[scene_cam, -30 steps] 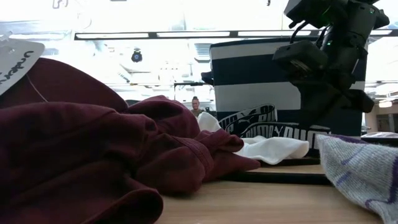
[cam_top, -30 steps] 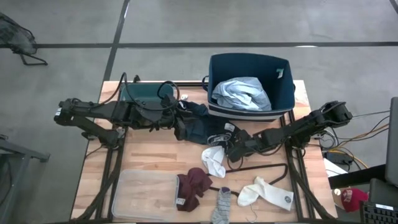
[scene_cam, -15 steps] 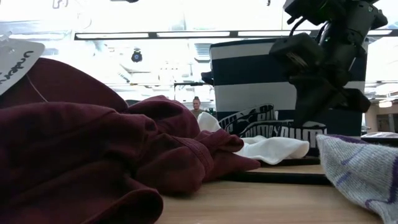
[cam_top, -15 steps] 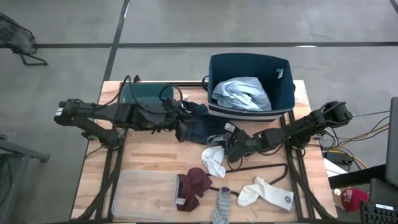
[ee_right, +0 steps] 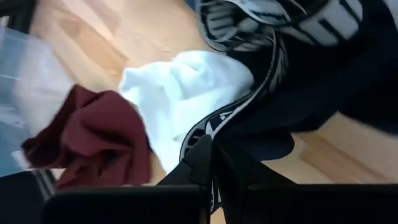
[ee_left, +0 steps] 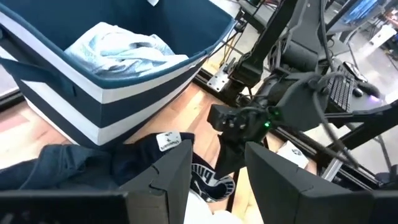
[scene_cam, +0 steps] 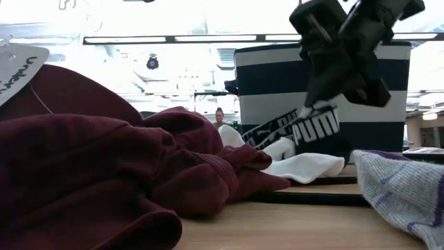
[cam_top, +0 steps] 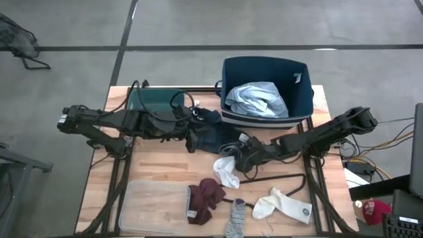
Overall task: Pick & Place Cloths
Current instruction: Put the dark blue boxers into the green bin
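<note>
One word to read: PUMA

In the low view, white letters spell PUMA on the black band [scene_cam: 316,125] of the dark navy clothes [cam_top: 210,132]. The white tag [scene_cam: 17,66] shows letters too cut off to read.
</note>
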You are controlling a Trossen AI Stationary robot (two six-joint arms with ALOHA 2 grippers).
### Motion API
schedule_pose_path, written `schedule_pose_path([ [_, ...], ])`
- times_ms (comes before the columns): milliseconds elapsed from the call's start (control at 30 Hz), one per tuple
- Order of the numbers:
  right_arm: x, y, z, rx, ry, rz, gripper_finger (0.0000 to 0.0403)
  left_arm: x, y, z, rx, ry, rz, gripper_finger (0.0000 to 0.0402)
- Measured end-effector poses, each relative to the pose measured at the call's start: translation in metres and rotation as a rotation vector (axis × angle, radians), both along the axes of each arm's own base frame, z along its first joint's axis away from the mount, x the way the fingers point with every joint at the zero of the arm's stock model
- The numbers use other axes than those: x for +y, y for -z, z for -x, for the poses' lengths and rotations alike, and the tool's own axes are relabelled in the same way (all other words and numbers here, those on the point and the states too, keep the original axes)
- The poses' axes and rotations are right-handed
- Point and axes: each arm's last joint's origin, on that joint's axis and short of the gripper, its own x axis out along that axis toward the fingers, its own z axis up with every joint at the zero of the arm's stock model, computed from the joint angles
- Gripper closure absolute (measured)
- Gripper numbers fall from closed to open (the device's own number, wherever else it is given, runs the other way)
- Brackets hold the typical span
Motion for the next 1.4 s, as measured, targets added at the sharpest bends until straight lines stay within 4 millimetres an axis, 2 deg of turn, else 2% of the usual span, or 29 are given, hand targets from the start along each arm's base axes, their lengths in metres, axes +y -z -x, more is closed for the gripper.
schedule_pose_path([
  [200,0.002,-0.025,-0.012,-0.086,-0.027,0.044,0.0394,0.0,-0.002,-0.001,-0.021,-0.007,0.005,0.0245],
  [367,0.004,-0.055,-0.023,-0.179,-0.071,0.11,0.0394,0.0,-0.003,-0.001,-0.031,-0.006,0.012,0.0245],
  [567,0.006,-0.096,-0.033,-0.29,-0.16,0.219,0.0394,-0.001,-0.003,-0.001,-0.054,-0.022,0.122,0.0245],
  [700,0.009,-0.112,-0.033,-0.286,-0.235,0.289,0.0394,-0.001,-0.003,-0.001,-0.074,-0.051,0.2,0.0245],
  [933,0.022,-0.13,-0.02,-0.274,-0.414,0.402,0.0394,-0.001,-0.011,-0.004,-0.191,-0.09,0.352,0.0245],
  [1167,0.039,-0.136,-0.01,-0.315,-0.585,0.398,0.0394,-0.001,-0.026,-0.007,-0.37,-0.09,0.461,0.0245],
  [1400,0.055,-0.136,-0.003,-0.339,-0.718,0.332,0.0394,-0.002,-0.031,-0.007,-0.434,-0.116,0.53,0.0245],
])
